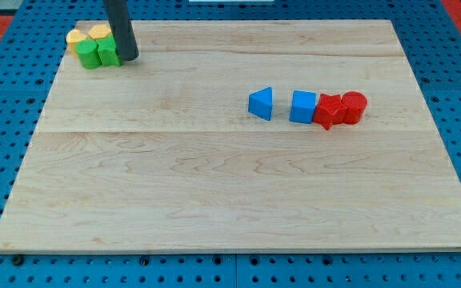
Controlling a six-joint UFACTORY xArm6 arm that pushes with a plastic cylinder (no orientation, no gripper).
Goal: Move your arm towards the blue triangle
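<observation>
The blue triangle lies on the wooden board, right of the middle. My tip rests near the board's top left corner, far to the left of the triangle. The tip stands just right of a green block and touches or nearly touches it.
A blue cube lies right of the triangle with a small gap. A red star-like block and a red cylinder follow it to the right. At the top left, two yellow blocks sit behind two green blocks.
</observation>
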